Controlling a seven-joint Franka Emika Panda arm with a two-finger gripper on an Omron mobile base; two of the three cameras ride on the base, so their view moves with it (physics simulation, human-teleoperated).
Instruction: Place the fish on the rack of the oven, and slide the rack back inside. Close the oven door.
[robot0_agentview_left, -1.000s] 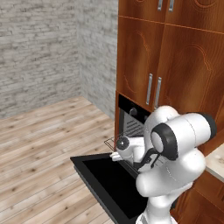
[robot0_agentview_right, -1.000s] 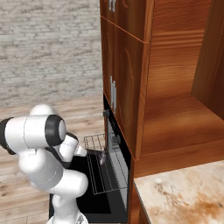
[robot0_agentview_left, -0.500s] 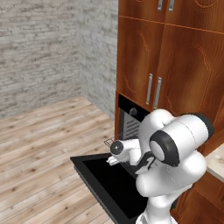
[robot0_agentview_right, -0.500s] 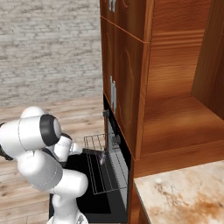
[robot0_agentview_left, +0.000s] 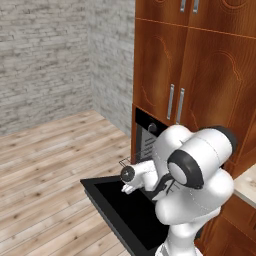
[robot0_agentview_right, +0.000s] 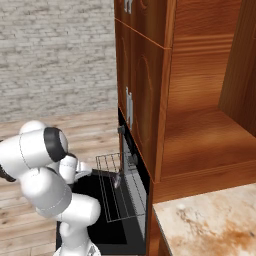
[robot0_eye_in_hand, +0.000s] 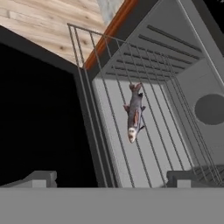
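The fish (robot0_eye_in_hand: 134, 112) lies on the rack (robot0_eye_in_hand: 148, 131), which our hand view shows. From the right base view we see that rack pulled out over the oven door (robot0_agentview_right: 107, 227). Our gripper (robot0_eye_in_hand: 109, 177) hangs wide, empty.

So from back here on the left, the big white robot arm with dark joints (robot0_agentview_left: 192, 185) is blocking most of the action, hunched right in front of the black built-in oven (robot0_agentview_left: 148, 131). The large flat black oven door (robot0_agentview_left: 117, 210) is dropped all the way open and lies flat over the pale wood plank floor (robot0_agentview_left: 45, 170). You can just see a corner of the thin silver wire rack (robot0_agentview_left: 126, 162) poking out past the arm's wrist. Reddish-brown wood cabinets with slim silver handles (robot0_agentview_left: 175, 102) sit above, a grey brick wall (robot0_agentview_left: 42, 55) runs behind, and a bit of pale stone bench (robot0_agentview_left: 246, 184) shows at right.
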